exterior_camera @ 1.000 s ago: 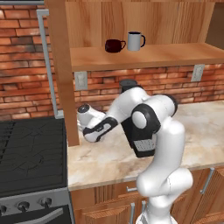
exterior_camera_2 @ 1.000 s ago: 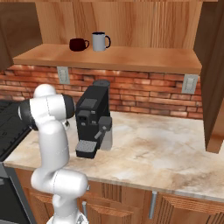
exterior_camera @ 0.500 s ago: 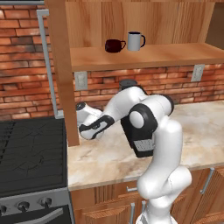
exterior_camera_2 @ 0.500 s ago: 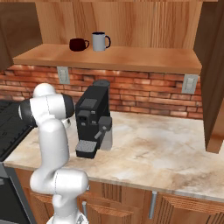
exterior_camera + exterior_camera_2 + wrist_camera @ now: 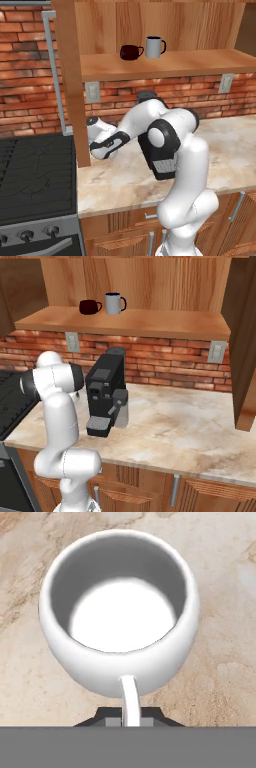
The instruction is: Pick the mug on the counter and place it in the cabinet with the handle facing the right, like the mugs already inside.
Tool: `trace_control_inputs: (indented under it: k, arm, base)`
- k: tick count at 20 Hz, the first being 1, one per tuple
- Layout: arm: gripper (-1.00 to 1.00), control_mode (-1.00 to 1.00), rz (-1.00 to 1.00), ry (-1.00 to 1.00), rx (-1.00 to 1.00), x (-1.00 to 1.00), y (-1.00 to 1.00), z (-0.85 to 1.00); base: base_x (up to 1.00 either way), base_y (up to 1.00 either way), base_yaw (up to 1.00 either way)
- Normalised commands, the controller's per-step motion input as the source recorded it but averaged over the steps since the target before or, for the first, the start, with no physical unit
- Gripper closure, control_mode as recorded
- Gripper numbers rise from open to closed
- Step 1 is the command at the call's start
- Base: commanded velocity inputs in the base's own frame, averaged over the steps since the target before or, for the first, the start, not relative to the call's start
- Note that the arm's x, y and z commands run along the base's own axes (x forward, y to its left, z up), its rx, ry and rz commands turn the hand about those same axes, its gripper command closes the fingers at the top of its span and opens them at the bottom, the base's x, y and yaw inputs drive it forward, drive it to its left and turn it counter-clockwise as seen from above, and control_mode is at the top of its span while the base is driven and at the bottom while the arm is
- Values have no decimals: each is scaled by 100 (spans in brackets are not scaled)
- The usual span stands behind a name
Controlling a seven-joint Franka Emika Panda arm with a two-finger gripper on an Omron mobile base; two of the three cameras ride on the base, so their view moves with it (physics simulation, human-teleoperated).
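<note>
One mug (image 5: 120,612) on the counter (image 5: 225,637), hand (image 5: 130,718) clamped on its handle (image 5: 129,699); two mugs (image 5: 142,49) shelved.

Over the last second we barely move the tool (image 5: 131,721), keeping it low over the surface (image 5: 120,180). Its jaws, spread wide a second ago, are now pinched together on the handle (image 5: 129,697) of the mug (image 5: 120,612), which sits directly ahead of the tool.
</note>
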Motion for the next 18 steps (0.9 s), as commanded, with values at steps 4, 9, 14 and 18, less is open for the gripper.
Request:
trace_control_inputs:
  k: [4, 9, 14, 18]
  arm:
    - [100, -100, 0, -5, 1, -34, 0, 11]
    - [100, -100, 0, -8, 0, -48, 0, 28]
    - [100, -100, 0, -10, 0, -47, 0, 40]
    - [100, -100, 0, -8, 0, -36, -1, 35]
  base:
    - [0, 0, 0]
    - [0, 0, 0]
    - [0, 0, 0]
    - [0, 0, 0]
